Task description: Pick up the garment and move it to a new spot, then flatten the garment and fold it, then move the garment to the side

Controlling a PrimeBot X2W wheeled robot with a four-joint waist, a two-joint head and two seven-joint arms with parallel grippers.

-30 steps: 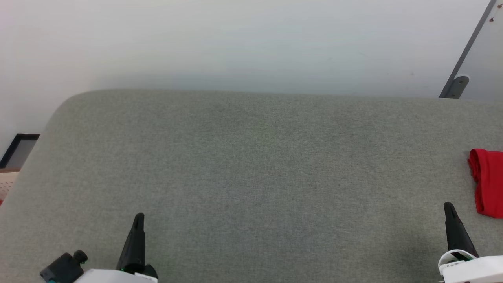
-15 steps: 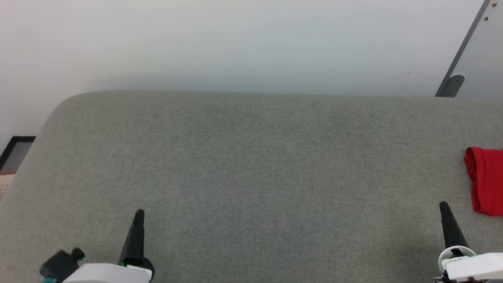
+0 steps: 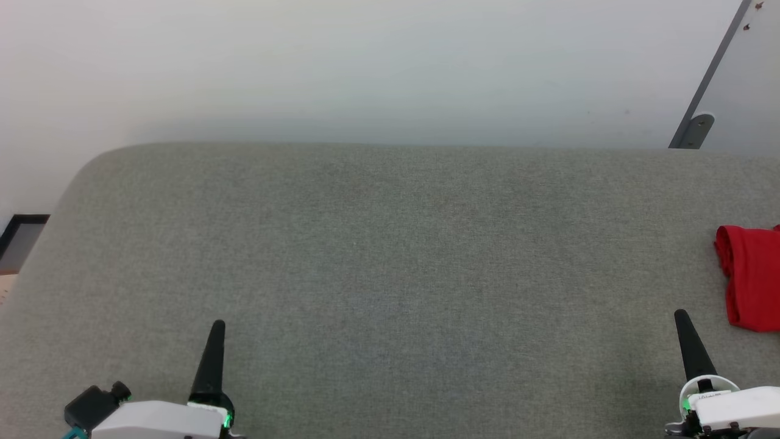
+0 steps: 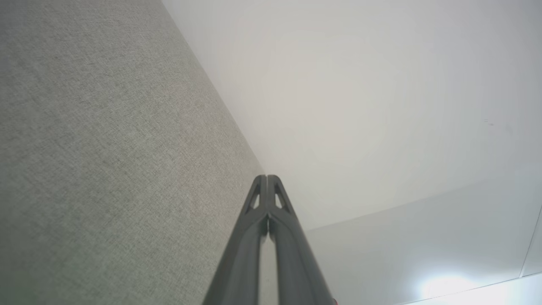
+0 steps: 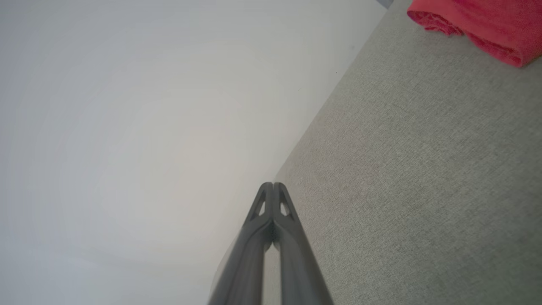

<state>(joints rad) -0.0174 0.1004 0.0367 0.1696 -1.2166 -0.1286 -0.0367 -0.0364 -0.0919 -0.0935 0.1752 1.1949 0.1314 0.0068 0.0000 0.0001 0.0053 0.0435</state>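
Note:
The garment (image 3: 751, 278), bright red and folded, lies at the right edge of the grey fabric surface (image 3: 390, 262), partly cut off by the head view's border. It also shows at the top right of the right wrist view as a red fold, the garment (image 5: 487, 25). My right gripper (image 3: 680, 316) sits at the lower right, shut and empty, a short way left of and nearer than the garment. My left gripper (image 3: 219, 326) is at the lower left, shut with nothing in it. In the wrist views the left gripper (image 4: 267, 178) and right gripper (image 5: 273, 184) have their fingers pressed together.
A pale wall (image 3: 365, 67) rises behind the grey surface. A grey bracket (image 3: 694, 128) stands at the far right corner. A dark frame (image 3: 18, 235) sits on the floor beyond the left edge.
The head camera has turned slightly, so the whole picture has shifted left and a bit more of the garment shows. Both grippers stay shut and the garment lies still.

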